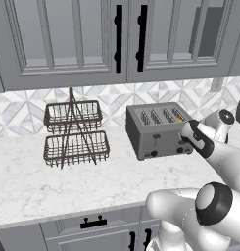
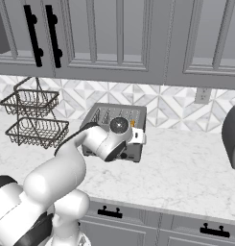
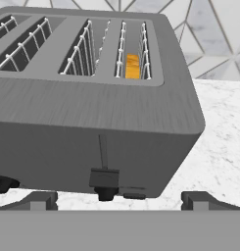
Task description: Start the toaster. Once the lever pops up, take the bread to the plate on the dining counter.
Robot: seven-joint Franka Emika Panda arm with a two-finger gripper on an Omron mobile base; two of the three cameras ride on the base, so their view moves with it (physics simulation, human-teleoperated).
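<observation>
The dark grey toaster (image 1: pixel 158 130) stands on the marble worktop against the tiled wall. In the hand view the toaster (image 3: pixel 97 122) is close, its long face toward me. The bread (image 3: pixel 132 66), a small golden-orange slice, sits low in the rightmost slot, also seen as bread (image 1: pixel 179 116) and bread (image 2: pixel 132 123). The black lever (image 3: pixel 104 176) is at the lower end of its track, with a knob (image 3: pixel 106 192) just below. My gripper (image 3: pixel 120 201) is open in front of the lever, touching nothing; its fingertips (image 3: pixel 40 200) stand wide apart. The plate and the dining counter are out of view.
A two-tier wire basket (image 1: pixel 75 132) stands left of the toaster on the worktop (image 1: pixel 53 181). Grey upper cabinets (image 1: pixel 67 34) hang overhead. A dark appliance (image 2: pixel 232 137) sits at the far right, under a wall outlet (image 2: pixel 202 95). My arm (image 2: pixel 97 141) covers part of the toaster.
</observation>
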